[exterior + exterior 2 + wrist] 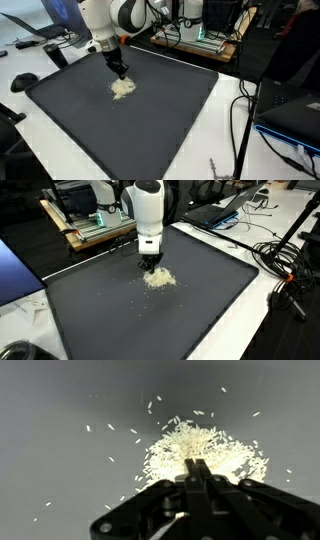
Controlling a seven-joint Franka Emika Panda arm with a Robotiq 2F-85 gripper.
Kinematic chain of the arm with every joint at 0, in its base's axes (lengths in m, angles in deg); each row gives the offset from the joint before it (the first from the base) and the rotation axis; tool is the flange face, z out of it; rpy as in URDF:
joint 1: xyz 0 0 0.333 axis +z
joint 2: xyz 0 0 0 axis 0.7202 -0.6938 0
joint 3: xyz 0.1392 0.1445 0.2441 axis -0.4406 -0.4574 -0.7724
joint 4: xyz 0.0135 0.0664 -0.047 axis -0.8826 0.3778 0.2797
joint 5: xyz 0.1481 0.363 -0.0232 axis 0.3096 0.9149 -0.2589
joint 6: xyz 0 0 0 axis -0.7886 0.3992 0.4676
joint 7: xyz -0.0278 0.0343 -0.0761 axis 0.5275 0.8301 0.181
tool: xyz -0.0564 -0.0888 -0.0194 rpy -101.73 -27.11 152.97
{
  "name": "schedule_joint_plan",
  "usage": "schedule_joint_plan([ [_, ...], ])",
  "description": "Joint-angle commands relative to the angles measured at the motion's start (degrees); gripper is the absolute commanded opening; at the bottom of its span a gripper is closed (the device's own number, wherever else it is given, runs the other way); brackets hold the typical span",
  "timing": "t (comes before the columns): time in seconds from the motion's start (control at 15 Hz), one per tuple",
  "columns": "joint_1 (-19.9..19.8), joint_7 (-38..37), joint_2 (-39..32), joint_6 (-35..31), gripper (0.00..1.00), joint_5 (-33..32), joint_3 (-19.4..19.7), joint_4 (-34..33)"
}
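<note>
Claw state: the claw [197, 468] is clenched. In the wrist view its two fingers [190, 472] nearly meet, with a narrow gap visible between the tips.

Claw contents: nothing can be made out between the fingers. Whether any grains are pinched there cannot be told.

Claw contact: the fingertips point down at the rice pile [205, 448]. In the wrist view they overlap its middle. Whether they press on the grains or stand just above them cannot be told.

Claw in the exterior views: in both exterior views the claw [120, 72] [150, 262] hangs straight down from the white arm [148, 210], right at the pile.

Rice pile: a small heap of pale grains [123, 88] [158, 278] lies on the dark mat [170, 110], roughly in the mat's middle, directly below and just beside the claw.

Loose grains: single grains [108, 428] lie scattered on the mat around the heap, thinning out away from it.

Mat: a large dark grey sheet [200, 305] covers most of the white bench [250, 320].

Surroundings: black cables [285, 260] lie on the bench just off one edge of the mat.
</note>
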Motion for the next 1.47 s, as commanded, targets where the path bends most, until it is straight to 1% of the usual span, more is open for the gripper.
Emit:
schedule_joint_plan([
  [0.0,1.60,-2.85,-0.16,3.76,0.01,-1.68,1.32,-2.04],
  [0.4,1.95,-3.93,-0.16,5.85,0.01,-1.73,1.52,-2.96],
  [0.8,2.36,-4.43,-0.33,6.30,0.01,-2.35,1.95,-3.31],
  [0.87,2.39,-4.26,-0.28,6.69,0.29,-2.41,1.89,-3.32],
  [0.93,2.50,-4.27,-0.24,6.92,0.30,-2.59,1.93,-3.34],
  [1.2,2.59,-4.37,0.51,8.42,0.57,-2.61,1.77,-3.15],
  [1.4,3.15,-5.55,1.89,10.71,0.77,-3.05,2.19,-2.93],
])
